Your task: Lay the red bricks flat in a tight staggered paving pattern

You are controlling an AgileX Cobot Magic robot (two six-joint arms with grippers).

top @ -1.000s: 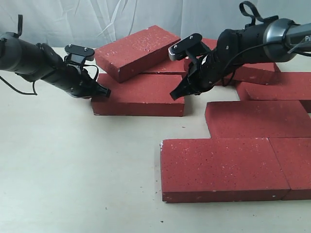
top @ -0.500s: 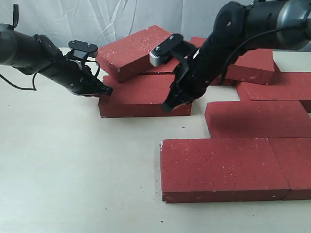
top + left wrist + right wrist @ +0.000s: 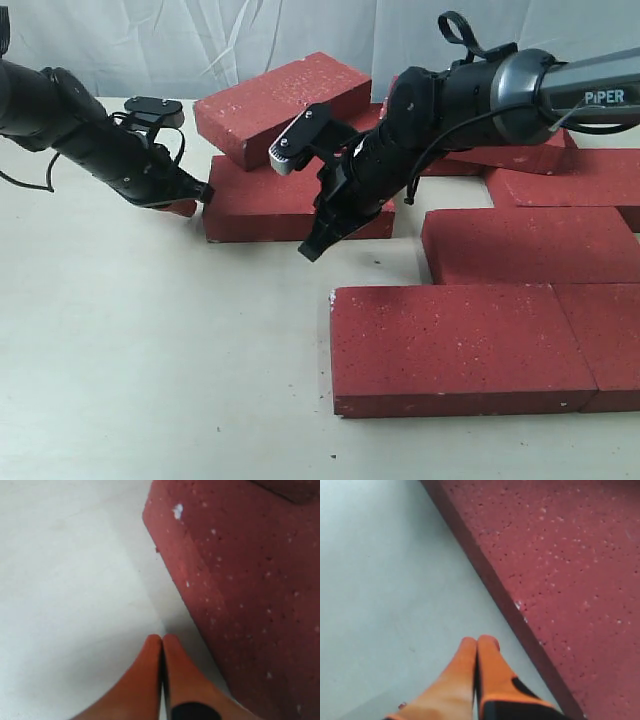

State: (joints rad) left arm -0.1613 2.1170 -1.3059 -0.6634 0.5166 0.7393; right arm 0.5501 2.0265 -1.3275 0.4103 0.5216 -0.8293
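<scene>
A loose red brick (image 3: 280, 195) lies flat at centre left, with a second red brick (image 3: 285, 95) leaning across its far edge. My left gripper (image 3: 203, 192) is shut and empty, its tip at that brick's left end. In the left wrist view the shut gripper (image 3: 162, 639) hovers over the table just off the brick's side (image 3: 250, 580). My right gripper (image 3: 308, 252) is shut and empty, low in front of the brick's near face. The right wrist view shows it (image 3: 479, 641) beside the brick's edge (image 3: 560, 555). Several laid bricks (image 3: 455, 345) form staggered rows on the right.
The laid rows step back to the right: a front pair (image 3: 610, 340), one behind (image 3: 530, 245), another (image 3: 580, 185) and more bricks under the right arm (image 3: 515, 150). Pale tabletop (image 3: 150, 350) spreads at front left. A white curtain (image 3: 200, 40) hangs behind.
The loose brick shifted slightly right early on. My right gripper has swung left and down from above the brick to its near side. My left gripper has drawn back a little to the left.
</scene>
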